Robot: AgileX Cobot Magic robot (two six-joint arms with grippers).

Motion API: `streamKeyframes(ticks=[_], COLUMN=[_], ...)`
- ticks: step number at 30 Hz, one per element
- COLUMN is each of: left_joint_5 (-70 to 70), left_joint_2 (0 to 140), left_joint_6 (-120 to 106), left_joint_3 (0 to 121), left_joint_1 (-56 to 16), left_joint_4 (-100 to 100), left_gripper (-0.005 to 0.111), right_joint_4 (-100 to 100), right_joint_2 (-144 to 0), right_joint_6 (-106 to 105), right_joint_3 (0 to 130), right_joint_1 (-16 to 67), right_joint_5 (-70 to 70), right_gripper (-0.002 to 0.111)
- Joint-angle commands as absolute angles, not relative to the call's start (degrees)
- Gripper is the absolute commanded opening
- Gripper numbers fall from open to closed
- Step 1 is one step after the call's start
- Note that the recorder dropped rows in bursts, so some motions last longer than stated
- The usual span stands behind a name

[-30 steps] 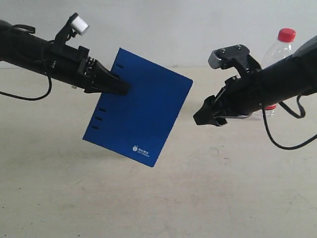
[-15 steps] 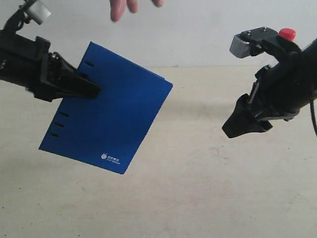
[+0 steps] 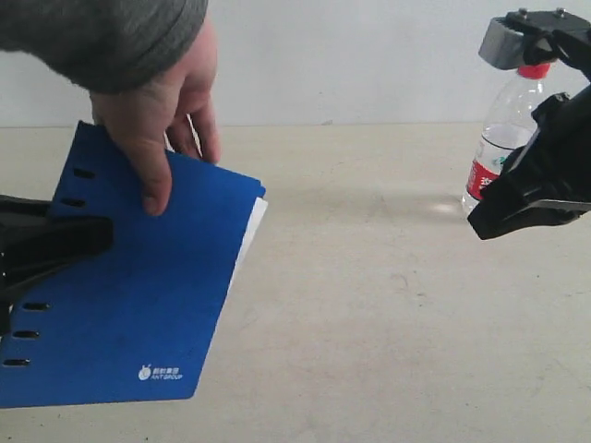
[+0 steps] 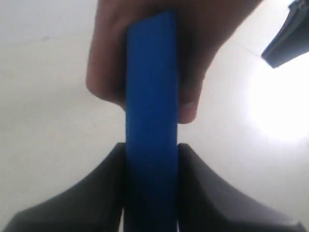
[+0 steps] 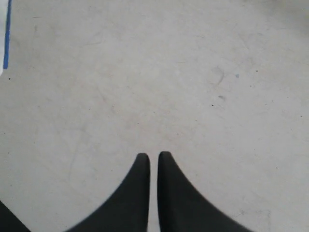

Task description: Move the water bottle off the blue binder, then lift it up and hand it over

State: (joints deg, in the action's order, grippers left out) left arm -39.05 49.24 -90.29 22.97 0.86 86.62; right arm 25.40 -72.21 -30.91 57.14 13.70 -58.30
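Black left gripper (image 3: 97, 236) clamps the flat deep-blue binder (image 3: 138, 305); a person's bare hand (image 3: 164, 115) pinches it at one o'clock. The right gripper (image 5: 153, 157) is closed, empty.

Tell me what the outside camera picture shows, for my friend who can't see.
A person's hand grips the top edge of the blue binder, which the left gripper clamps at its slotted edge. Far right, the water bottle stands upright behind the shut right gripper.

The table (image 3: 369, 305) is open between the blue binder (image 3: 138, 295) and the water bottle (image 3: 503, 138). A person's hand (image 3: 157, 120) covers the binder's upper edge; the right gripper (image 3: 482, 221) hangs just before the bottle.
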Motion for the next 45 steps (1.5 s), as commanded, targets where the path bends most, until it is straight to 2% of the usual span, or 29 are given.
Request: streamKeyframes(ticks=[1,6,11,14,20,23,26,28,30,33,36,43,45], left_joint_5=[-38.7,-33.0,-33.2,-30.3,-26.4,-26.5,-26.5,-27.1,-29.3,-35.0,-33.1,1.5,5.2], left_joint_2=[45.0,46.9,47.8,48.2,47.9,46.7,44.4,42.6,40.6,38.2,35.0,29.0,28.0], left_joint_6=[-100.1,-102.5,-101.5,-101.4,-101.5,-99.9,-96.7,-92.1,-84.4,-76.6,-69.8,-59.0,-58.2], left_joint_3=[23.7,29.1,28.8,27.5,27.4,27.4,27.4,27.4,27.4,27.4,27.4,27.2,26.6], left_joint_1=[0.2,-0.9,-1.2,-1.2,-1.2,-1.2,-1.2,-1.2,-1.2,-1.2,-1.2,-1.2,-1.2], left_joint_4=[99.9,99.9,99.9,98.4,98.1,98.1,96.9,92.6,83.6,69.4,58.7,57.3,59.4], left_gripper=[0.004,0.004,0.007,0.021,0.063,0.070,0.065,0.055,0.039,0.005,0.004,0.005,0.005], right_joint_4=[25.0,25.0,25.0,25.0,24.9,24.1,21.8,20.1,18.5,17.9,17.9,9.8,6.7], right_joint_2=[-71.8,-71.8,-71.8,-71.6,-69.1,-67.0,-65.3,-64.3,-62.8,-59.6,-54.0,-35.0,-28.6], right_joint_6=[-28.8,-27.7,-27.2,-27.2,-27.4,-27.5,-27.3,-26.2,-24.6,-23.3,-22.6,-13.6,-8.3], right_joint_3=[57.3,57.3,57.3,57.3,57.3,57.3,57.3,57.3,57.3,57.3,57.3,57.3,57.3], right_joint_1=[13.7,13.7,13.7,13.7,13.7,13.7,13.7,13.7,13.7,13.7,13.7,13.7,13.7], right_joint_5=[-57.1,-56.8,-58.0,-58.6,-57.8,-58.0,-59.2,-60.3,-61.0,-60.7,-56.8,-49.1,-50.0], right_gripper=[0.000,0.000,0.000,0.000,0.000,0.000,0.000,0.000,0.000,0.000,0.000,0.000,0.000])
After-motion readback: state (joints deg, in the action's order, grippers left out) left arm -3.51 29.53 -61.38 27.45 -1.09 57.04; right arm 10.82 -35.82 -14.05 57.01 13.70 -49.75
